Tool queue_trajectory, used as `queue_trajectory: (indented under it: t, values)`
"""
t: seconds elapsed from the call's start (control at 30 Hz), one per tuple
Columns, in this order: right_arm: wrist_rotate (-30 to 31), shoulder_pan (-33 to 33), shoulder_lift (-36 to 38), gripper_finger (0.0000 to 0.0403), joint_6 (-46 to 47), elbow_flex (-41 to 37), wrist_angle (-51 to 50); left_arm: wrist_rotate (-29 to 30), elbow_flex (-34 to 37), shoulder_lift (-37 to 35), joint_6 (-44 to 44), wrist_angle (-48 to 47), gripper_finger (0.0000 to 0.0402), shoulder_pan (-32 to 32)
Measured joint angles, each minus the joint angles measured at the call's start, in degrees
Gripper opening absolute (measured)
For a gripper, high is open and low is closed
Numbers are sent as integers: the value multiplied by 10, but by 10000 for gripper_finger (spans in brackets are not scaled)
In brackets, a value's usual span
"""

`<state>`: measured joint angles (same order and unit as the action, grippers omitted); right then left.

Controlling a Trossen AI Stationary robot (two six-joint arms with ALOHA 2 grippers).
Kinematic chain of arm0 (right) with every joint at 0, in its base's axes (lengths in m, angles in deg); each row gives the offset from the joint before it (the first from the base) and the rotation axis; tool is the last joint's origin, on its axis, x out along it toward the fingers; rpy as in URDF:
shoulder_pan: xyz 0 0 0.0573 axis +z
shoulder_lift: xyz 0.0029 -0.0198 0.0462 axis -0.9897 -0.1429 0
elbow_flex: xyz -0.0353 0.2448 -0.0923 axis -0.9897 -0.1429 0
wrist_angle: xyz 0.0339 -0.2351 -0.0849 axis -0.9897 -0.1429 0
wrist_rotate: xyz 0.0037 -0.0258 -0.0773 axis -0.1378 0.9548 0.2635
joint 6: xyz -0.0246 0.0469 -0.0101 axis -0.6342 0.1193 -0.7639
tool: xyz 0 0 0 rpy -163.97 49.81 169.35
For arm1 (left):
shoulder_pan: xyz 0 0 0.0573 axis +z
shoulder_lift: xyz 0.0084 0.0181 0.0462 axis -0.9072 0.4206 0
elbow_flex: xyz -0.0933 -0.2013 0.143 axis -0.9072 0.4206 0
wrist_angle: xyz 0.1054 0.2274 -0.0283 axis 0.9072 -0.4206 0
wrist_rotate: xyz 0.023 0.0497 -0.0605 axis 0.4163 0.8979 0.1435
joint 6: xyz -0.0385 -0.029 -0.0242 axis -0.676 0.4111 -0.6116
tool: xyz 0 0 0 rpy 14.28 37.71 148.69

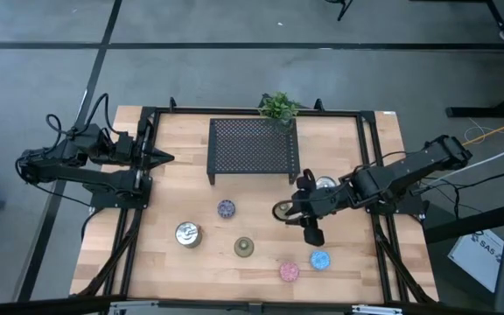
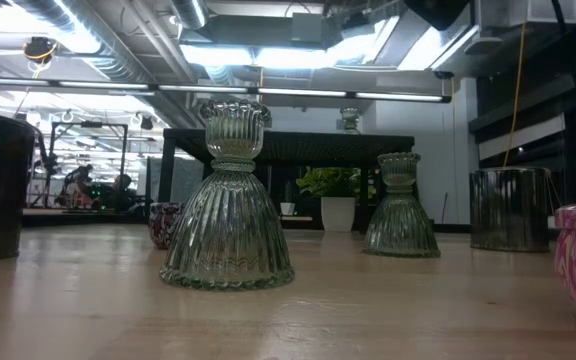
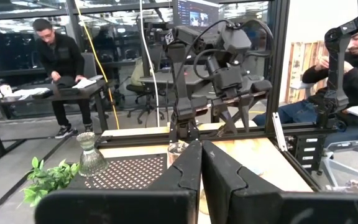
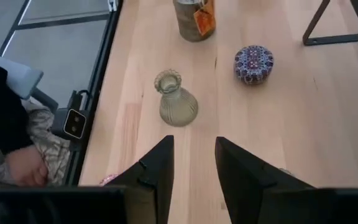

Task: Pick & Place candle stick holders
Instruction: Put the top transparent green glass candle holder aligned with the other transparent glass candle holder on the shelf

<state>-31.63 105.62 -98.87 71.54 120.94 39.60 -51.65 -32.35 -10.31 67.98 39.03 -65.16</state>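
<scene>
My right gripper is open and empty, high over the table's right middle. It points toward the table's left at an olive glass holder that stands upright on its flared base. A second olive holder stands just beside that arm. A third stands on the black mesh rack. A purple holder, a silver one, a pink one, a blue one and another silver one stand on the table. My left gripper is shut and empty at the left edge.
The rack stands at the far middle with a small green plant behind it. A black frame runs round the tabletop. People sit beyond the table in the left wrist view. Bare wood lies between the holders and the left edge.
</scene>
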Motion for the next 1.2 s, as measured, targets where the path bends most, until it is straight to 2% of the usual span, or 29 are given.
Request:
queue_trajectory:
  t: [0.3, 0.53, 0.77, 0.93, 1.1, 1.2]
  values:
    - [0, -1, 0, 119, 11, 0, 1, 0, 0, 0, 0, 0, 8, 0]
    - [0, -2, 0, 119, -85, 0, 11, 0, 0, 0, 0, 0, 7, 0]
    - [0, -12, -5, 120, -91, 0, 29, 0, 0, 0, 0, 0, 6, 0]
    - [44, -35, -28, 120, -69, 0, 39, 0, 0, 0, 0, 0, 8, 0]
    - [43, -55, -50, 119, -65, 0, 54, 0, 0, 0, 0, 0, 6, 0]
    - [33, -58, -57, 119, -94, 0, 80, 0, 0, 0, 0, 0, 6, 0]
